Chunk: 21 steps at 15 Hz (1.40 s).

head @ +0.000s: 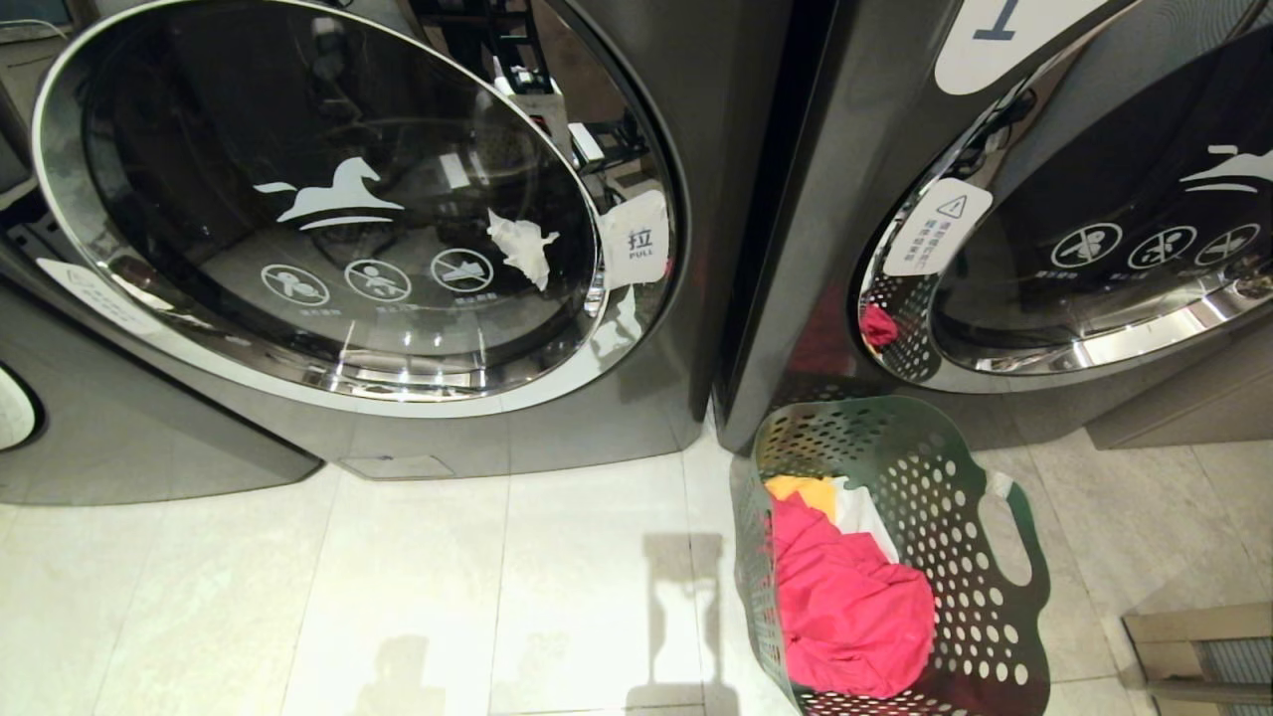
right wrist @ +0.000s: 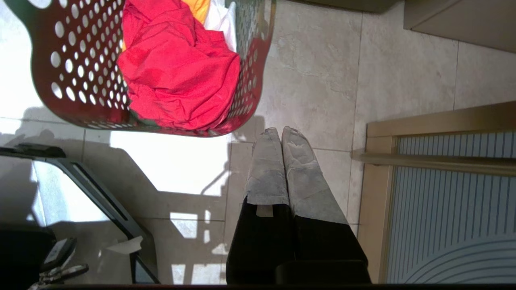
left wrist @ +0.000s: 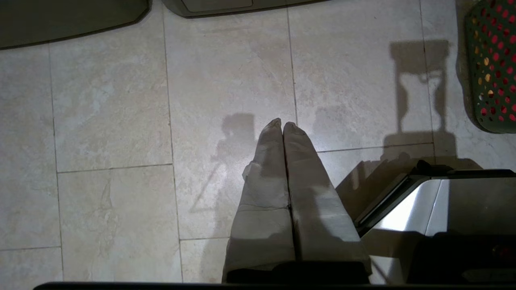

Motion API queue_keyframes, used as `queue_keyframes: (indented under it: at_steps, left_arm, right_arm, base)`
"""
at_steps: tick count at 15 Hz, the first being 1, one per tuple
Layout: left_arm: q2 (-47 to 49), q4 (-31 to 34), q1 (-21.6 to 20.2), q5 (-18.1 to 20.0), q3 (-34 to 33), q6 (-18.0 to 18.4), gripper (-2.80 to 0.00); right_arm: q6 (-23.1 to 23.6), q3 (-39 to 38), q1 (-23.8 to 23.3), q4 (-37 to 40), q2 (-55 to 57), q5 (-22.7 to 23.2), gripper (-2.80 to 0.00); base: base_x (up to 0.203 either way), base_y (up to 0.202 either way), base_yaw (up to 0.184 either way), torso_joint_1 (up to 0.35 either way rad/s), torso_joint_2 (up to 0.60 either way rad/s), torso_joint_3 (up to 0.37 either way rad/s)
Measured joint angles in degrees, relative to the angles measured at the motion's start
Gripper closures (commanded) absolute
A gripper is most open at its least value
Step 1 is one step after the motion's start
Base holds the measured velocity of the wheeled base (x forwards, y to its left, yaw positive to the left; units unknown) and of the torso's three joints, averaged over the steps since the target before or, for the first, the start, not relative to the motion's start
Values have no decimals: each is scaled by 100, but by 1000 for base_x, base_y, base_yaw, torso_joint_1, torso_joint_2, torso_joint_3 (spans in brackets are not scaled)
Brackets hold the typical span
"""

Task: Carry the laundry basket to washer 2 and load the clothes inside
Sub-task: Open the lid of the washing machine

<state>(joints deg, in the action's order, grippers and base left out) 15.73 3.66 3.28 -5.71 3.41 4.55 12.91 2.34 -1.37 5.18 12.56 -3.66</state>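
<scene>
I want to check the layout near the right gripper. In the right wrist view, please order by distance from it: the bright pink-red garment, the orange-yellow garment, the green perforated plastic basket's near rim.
Measured from the shut right gripper:
1. The green perforated plastic basket: its near rim lies just beyond the fingertips, on the floor.
2. The bright pink-red garment, heaped on top inside the basket.
3. The orange-yellow garment, behind the pink-red one, at the basket's far end.
</scene>
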Motion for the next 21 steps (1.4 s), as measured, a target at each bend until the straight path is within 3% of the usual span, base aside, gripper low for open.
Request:
queue_keyframes:
  at_steps: [3, 9, 21]
  left_arm:
    - [-334, -11, -358, 98, 5, 44, 0]
    - [-1444, -491, -363, 741, -304, 217, 0]
    - [-1584, -459, -358, 697, -341, -69, 0]
  right_arm:
    - [-108, -44, 33, -174, -332, 41, 0]
    - [-376, -174, 109, -529, -1179, 154, 0]
    - [-374, -182, 111, -533, -1263, 155, 0]
  base:
    - [0, 0, 0, 0, 0, 0]
    - [0, 0, 0, 0, 0, 0]
    - [0, 0, 0, 0, 0, 0]
